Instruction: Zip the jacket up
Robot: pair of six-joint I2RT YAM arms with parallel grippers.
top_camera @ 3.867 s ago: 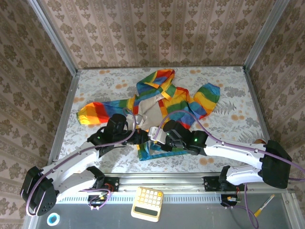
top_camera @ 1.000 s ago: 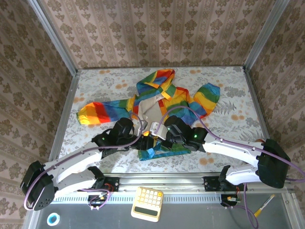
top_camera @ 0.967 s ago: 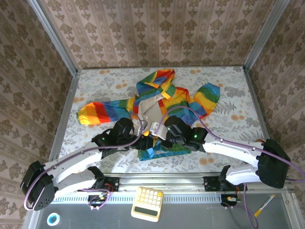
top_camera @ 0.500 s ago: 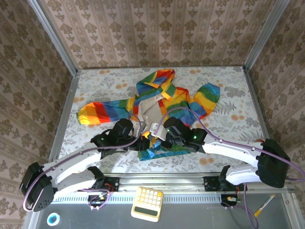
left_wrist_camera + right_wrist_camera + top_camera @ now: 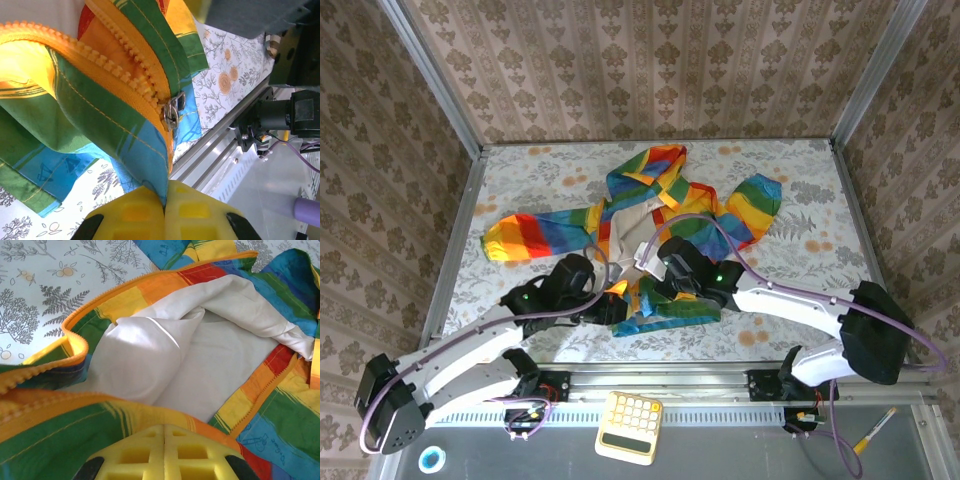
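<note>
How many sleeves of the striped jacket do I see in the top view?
2. On the jacket, the outstretched sleeve reaches toward the left side of the view; the other sleeve lies to the right of the hood. None seems hidden.

Clamped tight: left pincer, right pincer.

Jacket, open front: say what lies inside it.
Inside the jacket: creased pale lining, edged by orange zipper teeth. Its folds cover whatever lies deeper.
</note>
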